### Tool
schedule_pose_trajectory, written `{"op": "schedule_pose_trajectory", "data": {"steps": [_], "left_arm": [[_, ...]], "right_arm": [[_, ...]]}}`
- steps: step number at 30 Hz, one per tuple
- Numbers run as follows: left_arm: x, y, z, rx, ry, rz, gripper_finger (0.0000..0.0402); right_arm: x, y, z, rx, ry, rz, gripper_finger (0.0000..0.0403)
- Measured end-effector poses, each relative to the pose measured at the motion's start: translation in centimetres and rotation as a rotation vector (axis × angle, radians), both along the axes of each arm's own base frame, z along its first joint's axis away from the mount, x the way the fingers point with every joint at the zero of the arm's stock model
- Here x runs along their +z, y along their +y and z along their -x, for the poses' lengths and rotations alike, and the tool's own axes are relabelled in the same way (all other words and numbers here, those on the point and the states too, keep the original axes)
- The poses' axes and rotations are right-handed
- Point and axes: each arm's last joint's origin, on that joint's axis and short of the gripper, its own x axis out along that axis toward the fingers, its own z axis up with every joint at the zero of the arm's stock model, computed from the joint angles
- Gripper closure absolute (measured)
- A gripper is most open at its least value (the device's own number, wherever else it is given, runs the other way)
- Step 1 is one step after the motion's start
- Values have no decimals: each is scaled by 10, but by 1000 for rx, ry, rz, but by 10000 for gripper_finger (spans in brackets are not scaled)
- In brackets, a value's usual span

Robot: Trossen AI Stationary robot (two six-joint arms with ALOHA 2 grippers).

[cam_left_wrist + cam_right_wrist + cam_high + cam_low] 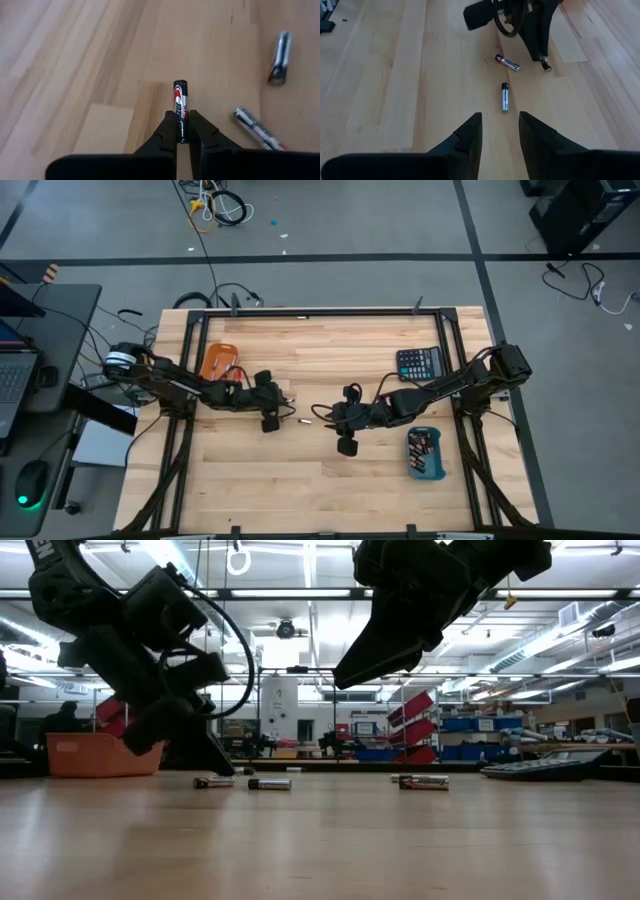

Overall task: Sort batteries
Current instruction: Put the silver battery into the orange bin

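High view: your left gripper (271,423) sits low over the bench (300,490), between the orange tray (216,361) and a loose battery (303,421) just beside it. The right gripper (346,442) hangs further from that tray, between the loose cell and the blue tray (427,453), which already carries cells (count not readable). A calculator (420,363) lies beyond the blue tray, out of the way.

Low view: three cells lie flat on the bench. Two batteries (213,782) (269,783) are just past the left gripper (215,762) on the side away from the orange tray (95,754), a third (423,781) well further along. The right arm hangs above the bench, not touching.

Left wrist view: jaws are pressed on a held battery (180,111), pinching it along its lower half, with the upper end sticking out ahead of the fingertips (169,131). Two more cells (279,57) (256,128) lie off to one side of it.

Right wrist view: right gripper (500,131) jaws are spread and empty, lined up on a cell (505,97) lying ahead. Another (507,62) sits nearer the left arm.

Handling, as a judgement: these are light, rigid and smooth (round steel cans roll and squirt out of a pinch). Take them across the barrel near mid-length, not by the ends. Your current hold looks off-centre, so expect it to pivot if it bumps anything on the way to the orange tray.
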Motion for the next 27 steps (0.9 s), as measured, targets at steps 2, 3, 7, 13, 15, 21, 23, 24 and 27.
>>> {"op": "schedule_pose_trajectory", "data": {"steps": [2, 3, 7, 13, 15, 21, 23, 24, 27], "left_arm": [[5, -1, -1, -1, -35, -2, 392], [7, -2, -1, 0, -46, -5, 392], [22, -3, 2, 31, -119, -2, 392], [53, 3, 21, 226, -218, -4, 392], [62, 8, 34, 364, -220, 19, 392], [76, 21, 91, 816, -90, 144, 392], [79, 22, 105, 875, -64, 157, 392], [80, 22, 110, 890, -55, 158, 392], [81, 22, 121, 924, -23, 157, 392]], "right_arm": [[0, 0, 0, -4, 0, -5, 288], [0, 0, 0, -7, 0, -8, 288], [0, 0, 0, -9, 7, -9, 288], [-1, 0, 1, -9, 9, -9, 288], [-1, 0, 1, -9, 10, -8, 288], [-1, 0, 1, -9, 12, -8, 288], [-1, 0, 1, -9, 11, -8, 288], [-1, 0, 1, -9, 9, -8, 288], [0, 0, 0, -7, 5, -7, 288]]}}
